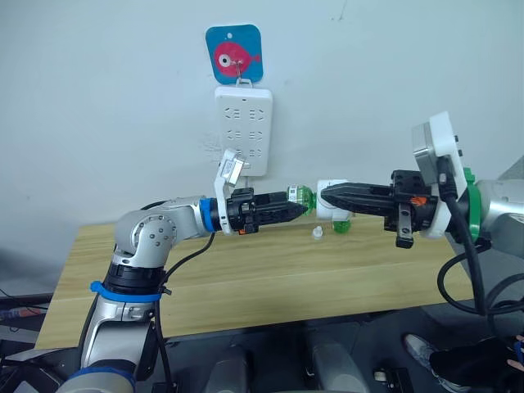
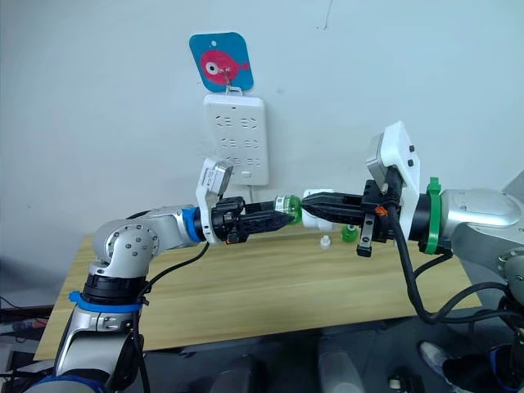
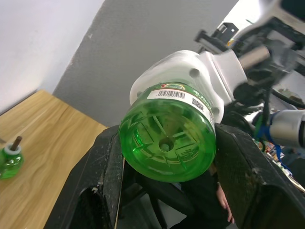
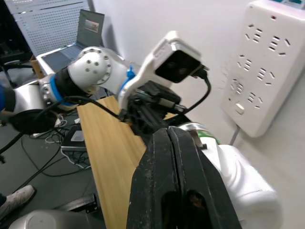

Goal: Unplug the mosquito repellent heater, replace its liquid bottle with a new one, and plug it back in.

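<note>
Left hand (image 1: 301,208) clamped on green bottle (image 1: 303,196), right hand (image 1: 326,195) clenched empty beside white heater (image 1: 332,187), both held above bench (image 1: 246,278), power strip (image 1: 243,128) on wall behind, second green bottle (image 1: 341,222) and small cap (image 1: 318,233) on bench

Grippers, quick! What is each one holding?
Left gripper: shut on the green bottle.
Right gripper: shut, holding nothing.

bottle (image 3: 167,138): glossy green plastic | heater (image 3: 190,71): smooth white plastic | table (image 1: 246,286): wood
</note>
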